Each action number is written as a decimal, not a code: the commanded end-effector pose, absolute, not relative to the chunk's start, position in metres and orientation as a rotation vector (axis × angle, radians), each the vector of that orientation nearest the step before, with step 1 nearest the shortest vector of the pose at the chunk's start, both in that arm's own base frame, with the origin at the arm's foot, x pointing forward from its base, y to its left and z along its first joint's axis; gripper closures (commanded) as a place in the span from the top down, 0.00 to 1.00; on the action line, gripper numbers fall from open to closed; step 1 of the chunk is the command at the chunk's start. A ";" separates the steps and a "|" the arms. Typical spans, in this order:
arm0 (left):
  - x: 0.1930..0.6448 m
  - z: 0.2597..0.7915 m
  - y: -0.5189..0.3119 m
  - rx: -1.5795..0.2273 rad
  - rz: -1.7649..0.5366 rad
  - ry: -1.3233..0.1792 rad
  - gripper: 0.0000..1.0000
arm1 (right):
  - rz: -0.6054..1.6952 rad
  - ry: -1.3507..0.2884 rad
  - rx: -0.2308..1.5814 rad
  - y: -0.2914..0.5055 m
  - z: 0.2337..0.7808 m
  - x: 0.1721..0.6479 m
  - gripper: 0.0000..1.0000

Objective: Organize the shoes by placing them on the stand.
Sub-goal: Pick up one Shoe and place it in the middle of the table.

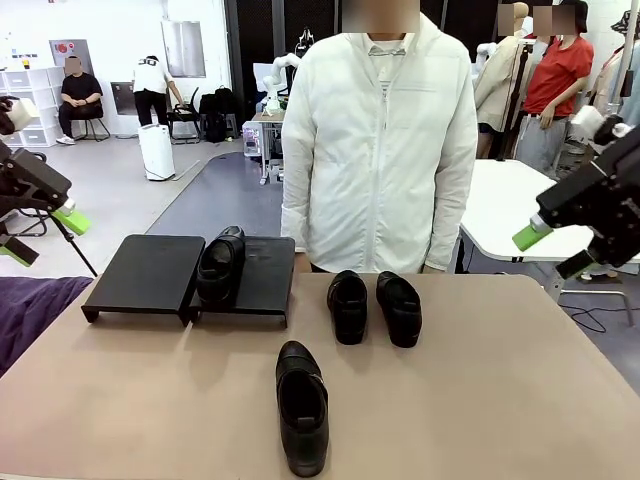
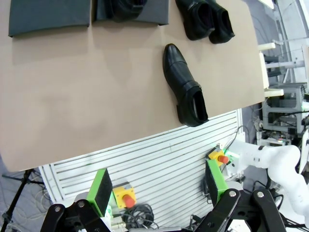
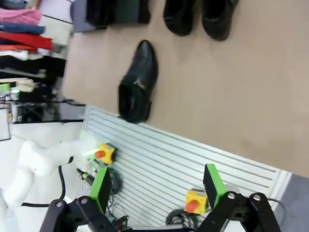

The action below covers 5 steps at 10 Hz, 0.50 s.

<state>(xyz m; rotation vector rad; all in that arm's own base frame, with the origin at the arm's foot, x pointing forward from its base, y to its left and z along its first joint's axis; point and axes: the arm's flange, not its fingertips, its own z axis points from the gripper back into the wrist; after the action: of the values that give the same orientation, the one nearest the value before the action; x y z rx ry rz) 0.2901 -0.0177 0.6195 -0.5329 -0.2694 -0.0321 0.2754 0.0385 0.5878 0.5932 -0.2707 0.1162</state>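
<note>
I see the first shoe (image 1: 221, 264) toe-forward on the stand (image 1: 148, 272) (centre-left), second shoe (image 1: 348, 305) beside third shoe (image 1: 399, 308) mid-frame, fourth shoe (image 1: 302, 405) bottom centre.

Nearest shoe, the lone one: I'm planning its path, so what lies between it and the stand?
Front view: only bare table between the nearest shoe and the stand; the two other loose shoes sit off to the right.

Nothing readable in any of these views, no brand, number or label I can make out. Closest thing is a small grey poster (image 1: 70, 52) on the back wall (image 1: 110, 25) in the front view, with a reddish blob on it, but it's way too small to read
</note>
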 end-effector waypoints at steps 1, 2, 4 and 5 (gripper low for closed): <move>0.289 0.621 -0.017 -0.549 -0.038 -0.266 1.00 | 0.132 -0.233 0.634 0.041 0.598 0.281 1.00; 0.289 0.621 -0.017 -0.549 -0.038 -0.266 1.00 | 0.132 -0.233 0.634 0.041 0.598 0.281 1.00; 0.289 0.621 -0.017 -0.549 -0.038 -0.266 1.00 | 0.132 -0.233 0.634 0.041 0.598 0.281 1.00; 0.289 0.621 -0.017 -0.549 -0.038 -0.266 1.00 | 0.132 -0.233 0.634 0.041 0.598 0.281 1.00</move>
<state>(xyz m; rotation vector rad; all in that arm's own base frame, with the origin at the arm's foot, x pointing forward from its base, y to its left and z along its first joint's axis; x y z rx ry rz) 0.2901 -0.0177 0.6196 -0.5329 -0.2695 -0.0322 0.2783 0.0415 0.5935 0.6083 -0.2442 0.1313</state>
